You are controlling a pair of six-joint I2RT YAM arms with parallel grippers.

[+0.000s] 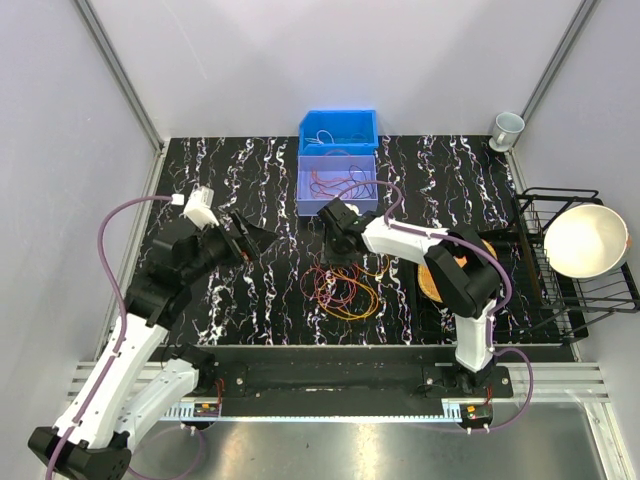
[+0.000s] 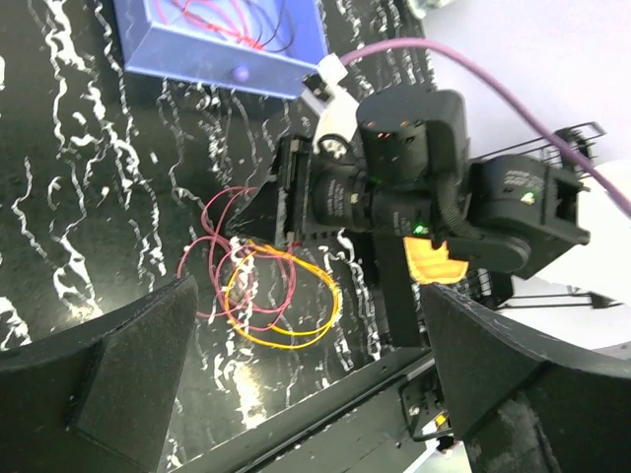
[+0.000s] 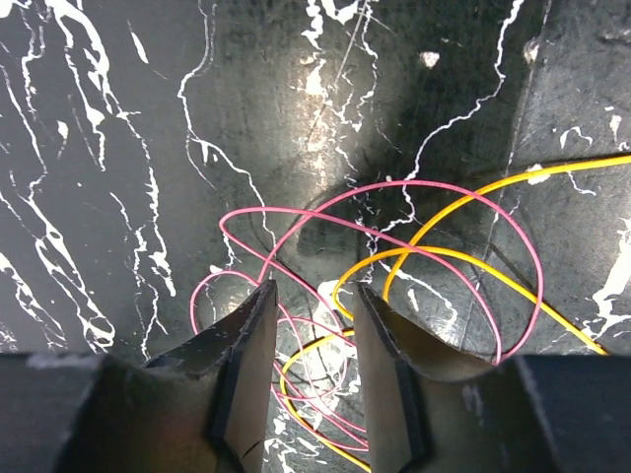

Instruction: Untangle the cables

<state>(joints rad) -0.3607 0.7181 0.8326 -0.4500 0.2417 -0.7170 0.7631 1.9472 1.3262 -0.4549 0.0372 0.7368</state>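
The cables (image 1: 345, 288) lie in a loose tangle of pink, red, yellow and orange loops on the black marbled table, just in front of centre. My right gripper (image 1: 338, 250) points down at the tangle's far edge. In the right wrist view its jaws (image 3: 314, 288) stand partly apart, straddling pink and yellow cables (image 3: 307, 346) without pinching them. My left gripper (image 1: 255, 238) hovers to the left of the pile, wide open and empty. Its wrist view looks across at the cables (image 2: 266, 296) and the right arm's wrist (image 2: 394, 177).
A blue bin (image 1: 338, 128) and a pale purple bin (image 1: 337, 195) holding more red wires stand at the back centre. A cup (image 1: 507, 128) is at the back right. A black wire rack (image 1: 545, 300) with a white bowl (image 1: 585, 240) sits at the right. An orange object (image 1: 440, 275) lies under the right arm.
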